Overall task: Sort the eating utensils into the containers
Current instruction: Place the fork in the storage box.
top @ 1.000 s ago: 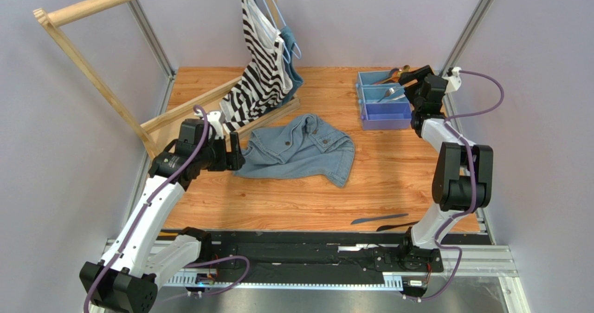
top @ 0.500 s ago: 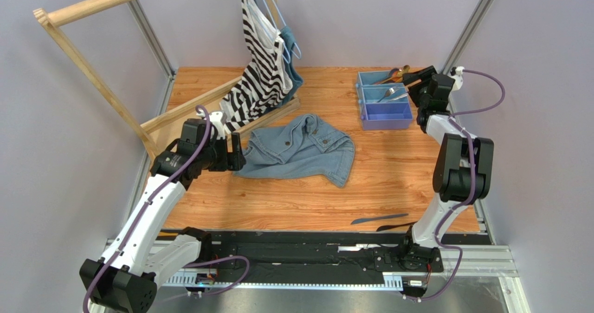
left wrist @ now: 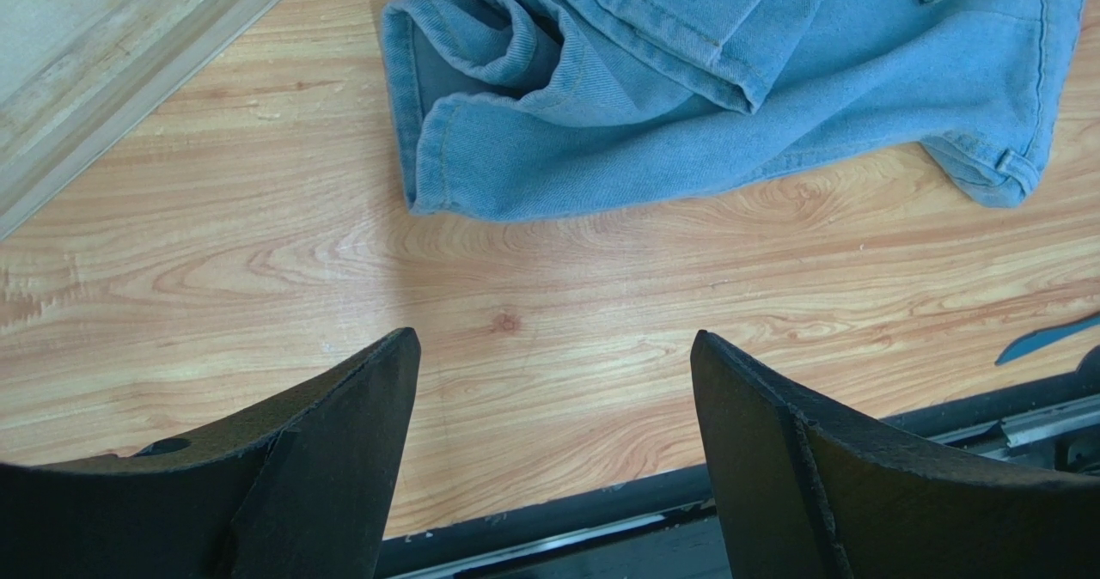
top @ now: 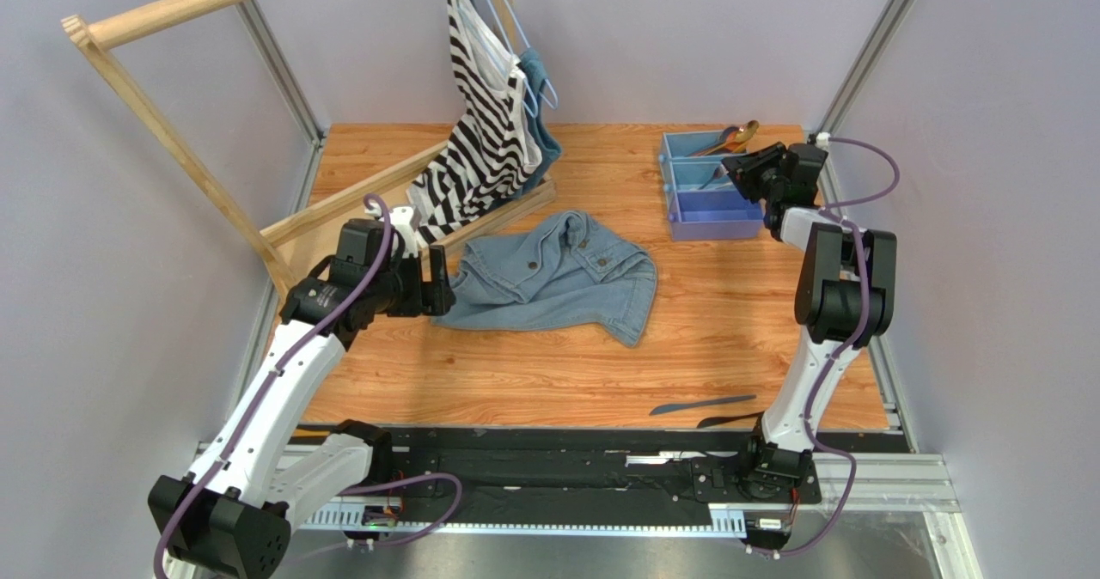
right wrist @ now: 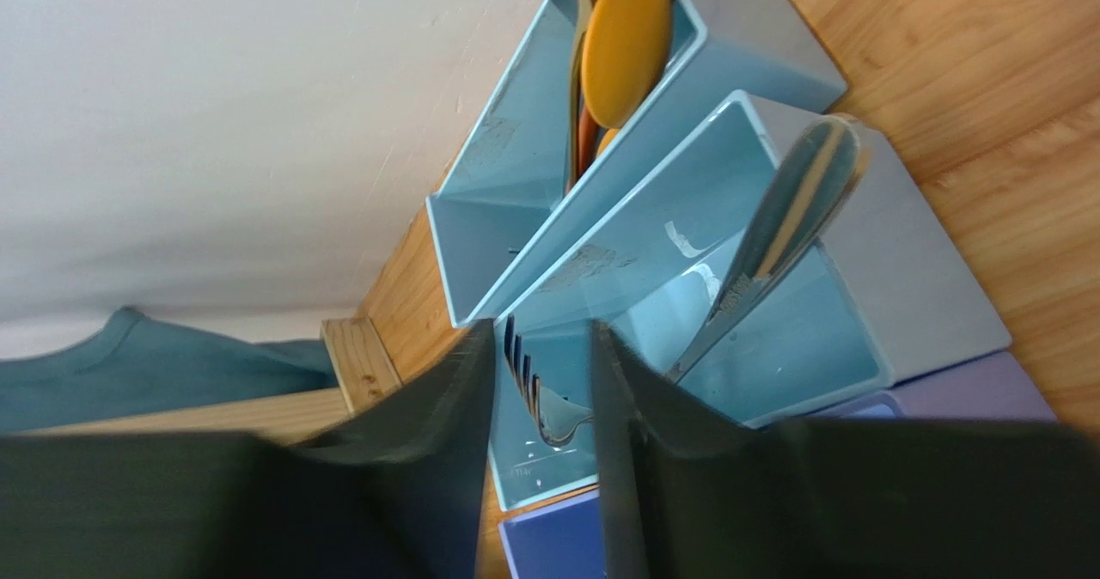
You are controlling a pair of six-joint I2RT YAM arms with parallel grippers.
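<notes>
The light blue three-compartment tray stands at the back right. Orange and dark spoons lean in its far compartment; the orange spoon shows there in the right wrist view. A silver fork lies in the middle compartment of the tray. My right gripper hovers at the tray's right side. The right gripper has a narrow gap with nothing in it, the fork's tines beyond. A blue knife and a dark utensil lie near the front edge. My left gripper is open, and the left gripper is empty over bare wood.
A crumpled denim garment lies mid-table, just beyond the left fingers; the same denim fills the top of the left wrist view. A striped top hangs from a wooden rack at the back left.
The right gripper's jaws have narrowed and its wrist has swung lower and closer to the tray's right side. The left arm has not moved.
</notes>
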